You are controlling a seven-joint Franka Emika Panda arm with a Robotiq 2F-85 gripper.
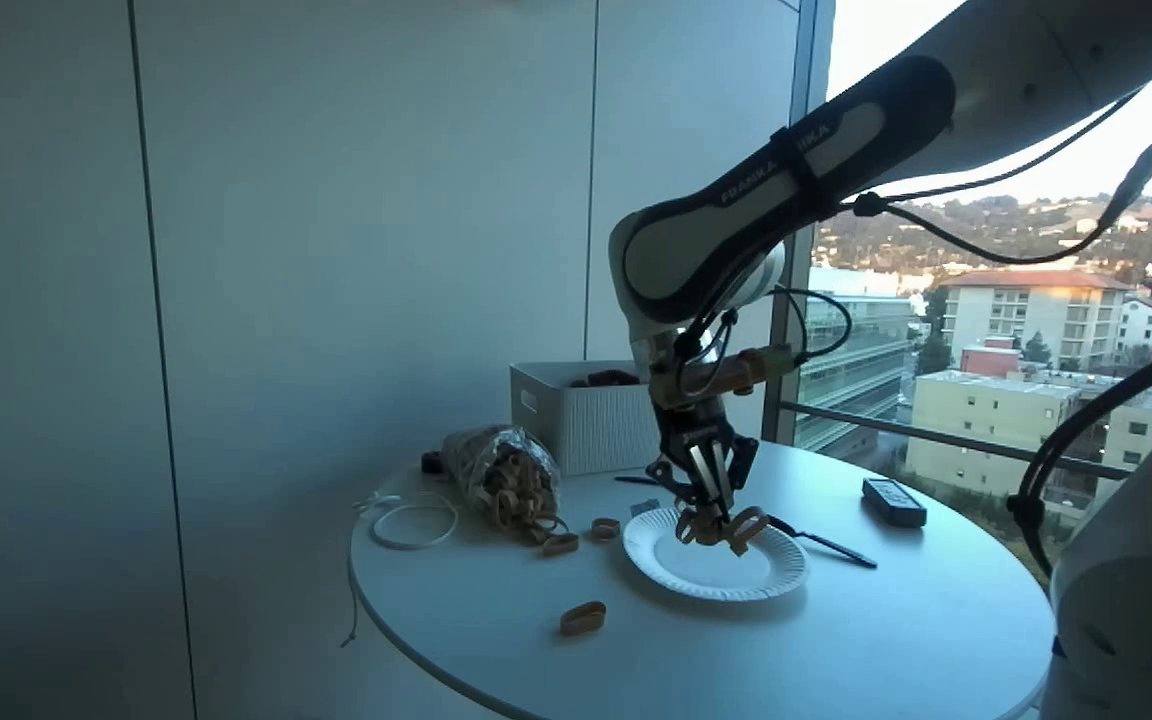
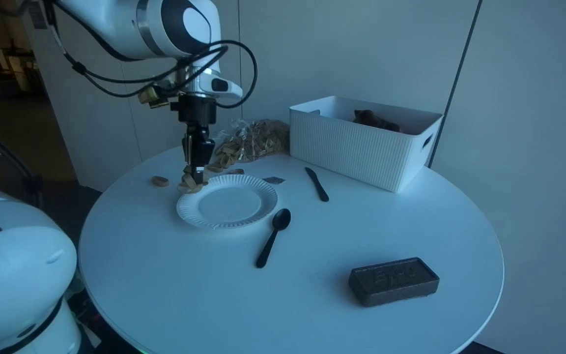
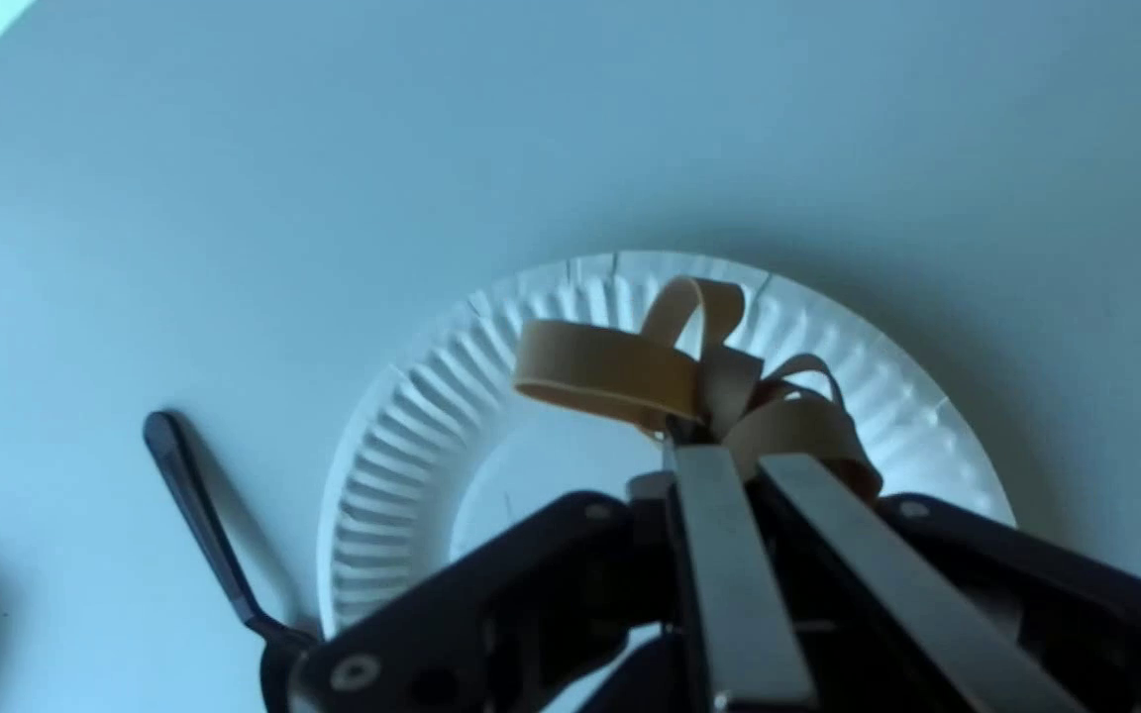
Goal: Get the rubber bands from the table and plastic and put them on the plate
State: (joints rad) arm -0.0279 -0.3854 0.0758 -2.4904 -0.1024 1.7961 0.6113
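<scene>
My gripper [image 1: 719, 512] is shut on several tan rubber bands [image 1: 748, 527] and holds them over the white paper plate [image 1: 648, 560]. In an exterior view the gripper [image 2: 198, 178] and held bands [image 2: 189, 185] are over the rim of the plate [image 2: 231, 205]. In the wrist view the held bands [image 3: 610, 371] stick out past the fingertips [image 3: 739, 454], above the plate [image 3: 402, 495]. The clear plastic bag [image 1: 471, 455], also in an exterior view [image 2: 268, 137], lies on its side with bands spilling out. A loose band [image 1: 583, 618] lies nearer the table edge; others [image 1: 560, 545] lie by the bag.
A white basket [image 1: 586, 425] with dark items stands behind, also in an exterior view [image 2: 356, 147]. A black spoon [image 2: 274, 236] and knife [image 2: 317, 184] lie beside the plate. A dark eraser-like block [image 2: 394, 281] lies farther off. White string [image 1: 416, 525] lies by the bag.
</scene>
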